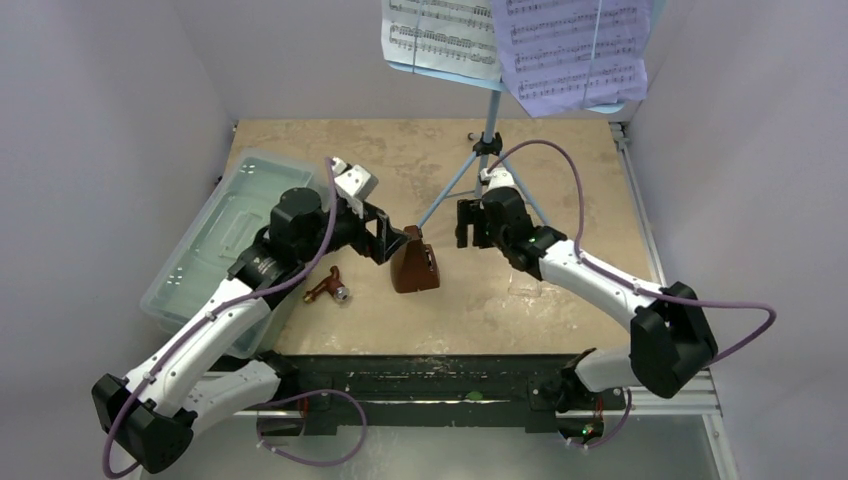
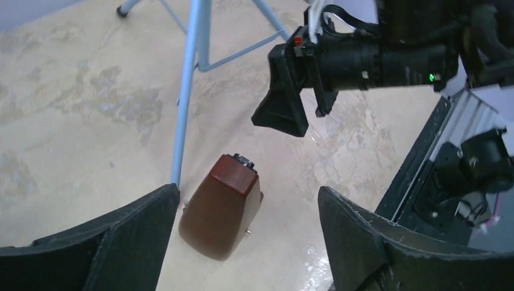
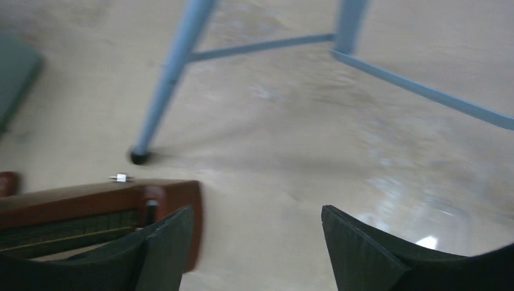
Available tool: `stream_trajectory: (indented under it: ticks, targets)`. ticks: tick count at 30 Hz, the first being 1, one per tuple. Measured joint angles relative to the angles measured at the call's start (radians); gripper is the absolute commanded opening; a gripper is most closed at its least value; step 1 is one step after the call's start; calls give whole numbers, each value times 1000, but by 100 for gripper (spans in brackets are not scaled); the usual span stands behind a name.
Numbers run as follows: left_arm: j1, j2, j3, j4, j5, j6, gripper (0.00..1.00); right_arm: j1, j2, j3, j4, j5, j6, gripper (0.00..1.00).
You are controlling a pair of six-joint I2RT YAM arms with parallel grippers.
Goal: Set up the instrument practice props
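The light-blue music stand [image 1: 490,110] stands at the back middle, with a white page [image 1: 440,35] and a lilac page [image 1: 575,50] on its desk. The small brown metronome [image 1: 413,262] stands on the table in front of the tripod legs. My left gripper [image 1: 388,240] is open just left of and above the metronome's top. In the left wrist view the metronome [image 2: 221,206] sits below and between the open fingers [image 2: 133,236]. My right gripper [image 1: 463,225] is open and empty, just right of the metronome. The right wrist view shows the metronome [image 3: 91,203] beside its left finger.
A large clear lidded box [image 1: 215,240] lies at the table's left edge under my left arm. A small brown and silver piece [image 1: 328,288] lies left of the metronome. The stand's legs [image 2: 185,109] spread close behind both grippers and show in the right wrist view [image 3: 170,79].
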Motion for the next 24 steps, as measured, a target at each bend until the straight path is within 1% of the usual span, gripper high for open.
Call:
stream_trajectory:
  ticks: [1,3,5,6,8,10,14,18,21,24]
  targets:
    - [0,5,16,-28,-26,-44,71,13,8,-2,38,-42,19,74]
    - [0,20,40,-85,-88,-152,64,35,32,-23,167,-136,87,69]
    - [0,39,43,-140,-143,-263,59,60,58,-42,243,-163,132,60]
    - [0,50,42,-171,-170,-319,58,75,70,-54,277,-163,150,56]
    - [0,73,36,-218,-212,-412,57,111,92,-93,339,-158,183,53]
    - [0,84,22,-248,-248,-481,58,139,108,-119,366,-137,198,51]
    - [0,79,-28,-264,-307,-592,57,186,131,-159,396,-90,216,40]
    - [0,83,-89,-235,-319,-652,57,234,132,-195,440,-48,252,40]
    - [0,113,-97,-216,-319,-659,57,282,127,-208,454,-18,290,40]
    - [5,148,-96,-198,-328,-653,57,334,97,-237,457,-25,341,40]
